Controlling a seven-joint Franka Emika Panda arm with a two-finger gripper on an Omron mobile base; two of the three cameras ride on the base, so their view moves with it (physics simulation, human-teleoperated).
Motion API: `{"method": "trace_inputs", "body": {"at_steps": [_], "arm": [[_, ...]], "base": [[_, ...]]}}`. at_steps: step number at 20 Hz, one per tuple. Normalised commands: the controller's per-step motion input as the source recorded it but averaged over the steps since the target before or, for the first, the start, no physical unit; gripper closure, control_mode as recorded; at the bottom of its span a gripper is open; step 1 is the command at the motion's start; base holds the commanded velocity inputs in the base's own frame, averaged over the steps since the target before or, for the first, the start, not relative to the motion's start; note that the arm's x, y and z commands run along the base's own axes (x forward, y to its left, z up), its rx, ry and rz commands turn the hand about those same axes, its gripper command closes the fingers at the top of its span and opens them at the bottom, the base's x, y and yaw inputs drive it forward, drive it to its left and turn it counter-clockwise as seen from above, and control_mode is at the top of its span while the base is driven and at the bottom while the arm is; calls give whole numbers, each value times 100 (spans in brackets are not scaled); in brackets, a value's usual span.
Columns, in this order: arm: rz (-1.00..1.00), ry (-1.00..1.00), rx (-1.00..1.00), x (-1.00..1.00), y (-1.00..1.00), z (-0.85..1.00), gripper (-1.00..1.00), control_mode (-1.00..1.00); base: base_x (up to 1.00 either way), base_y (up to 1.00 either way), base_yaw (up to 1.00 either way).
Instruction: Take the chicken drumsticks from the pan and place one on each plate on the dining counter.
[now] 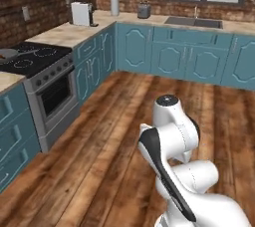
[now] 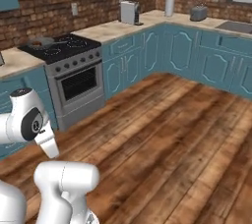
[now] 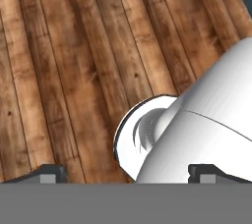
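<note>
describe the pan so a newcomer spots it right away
Start at the black stove set into the teal cabinets below the brick wall. The pan sits at its far left corner: a round, shallow grey dish with a straight handle, unlike the flat white-ringed burners beside it.

Glossy white rounded arm (image 1: 174,136) with dark joint bands.

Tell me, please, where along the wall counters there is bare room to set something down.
The beige counter stretch between the stove and the white coffee machine looks bare. So does the corner run between the paper towel roll and toaster. The stove top is partly taken: the pan sits there.
</note>
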Motion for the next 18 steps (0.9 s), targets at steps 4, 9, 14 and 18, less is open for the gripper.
{"method": "trace_inputs", "body": {"at_steps": [4,9,14,18], "arm": [[0,0,0,0,0,0,-100,100],[0,0,0,0,0,0,-100,100],[0,0,0,0,0,0,-100,100],[0,0,0,0,0,0,-100,100]], "base": [[100,-5,24],[100,-41,40],[100,-39,49],[100,-42,52]]}}
